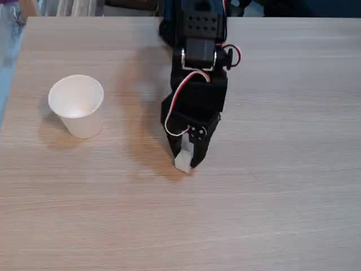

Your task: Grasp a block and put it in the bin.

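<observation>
Looking down at the pale wood-grain laminate table (271, 214) in the fixed view, you have a matte, evenly lit surface whose grain runs left to right. Take the white tapered paper cup with the rolled rim (77, 105) as your landmark: it stands upright on the table with its mouth open to the camera and a soft shadow beneath it. Well to the right of that cup, and a little nearer the camera, the black two-finger gripper (186, 161) points down at the tabletop. Its fingers are clenched around the small white cube (183, 162), which sits at the fingertips, low at the table; you cannot tell whether the cube touches the surface. Behind the gripper, the black arm (197, 62), with its red and white wires, reaches in from the table's far edge, farther from the camera than the cup. Beyond that far edge the room shows dark shapes, and at the far left past the cup a bluish strip runs along the table's side.
</observation>
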